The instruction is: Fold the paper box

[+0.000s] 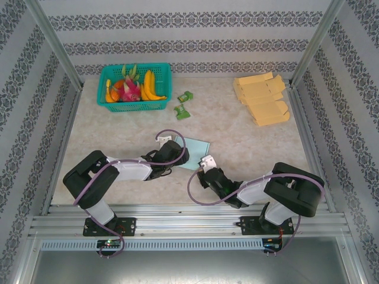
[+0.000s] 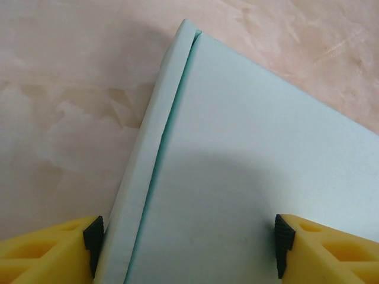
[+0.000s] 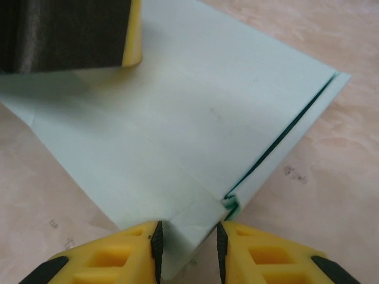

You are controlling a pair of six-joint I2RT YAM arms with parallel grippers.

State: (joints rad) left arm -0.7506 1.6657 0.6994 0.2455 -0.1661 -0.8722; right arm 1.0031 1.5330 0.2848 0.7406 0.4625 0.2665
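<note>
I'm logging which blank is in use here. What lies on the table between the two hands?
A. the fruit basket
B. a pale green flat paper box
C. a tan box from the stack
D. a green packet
B: the pale green paper box lies flat between the left hand and right hand; the tan boxes sit stacked at the back right.

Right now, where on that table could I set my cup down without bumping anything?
Widest bare table: right side, between the tan paper boxes and the right arm. Also left, between the fruit basket and the left arm. Crowded: near middle, where the left hand and right hand are at the pale green paper box.
</note>
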